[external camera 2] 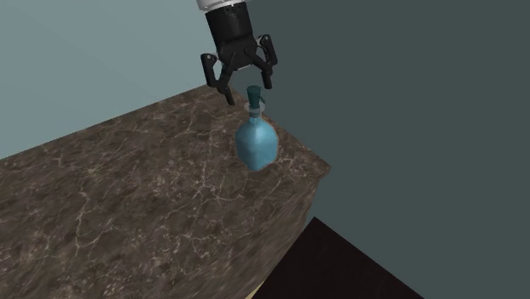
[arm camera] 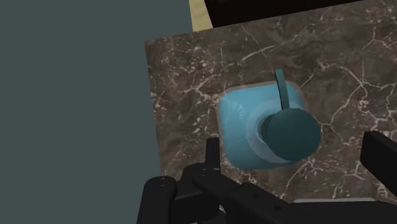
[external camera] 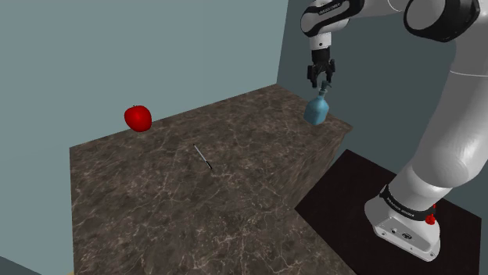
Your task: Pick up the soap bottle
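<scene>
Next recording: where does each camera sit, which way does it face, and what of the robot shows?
Shoulder view: beside and behind the arm, looking down across the counter; the arm, its base and the claw show, with the claw above the blue bottle.
Second exterior view: close by the counter's corner, facing the bottle from the side; the open claw hangs over it.
Wrist view: on the hand, looking straight down onto the bottle; two fingers show, apart.
All three share bottle, claw and counter.

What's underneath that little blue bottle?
The soap bottle stands on a dark marbled countertop, near its corner. The patch under its base is hidden by the bottle itself.
</scene>
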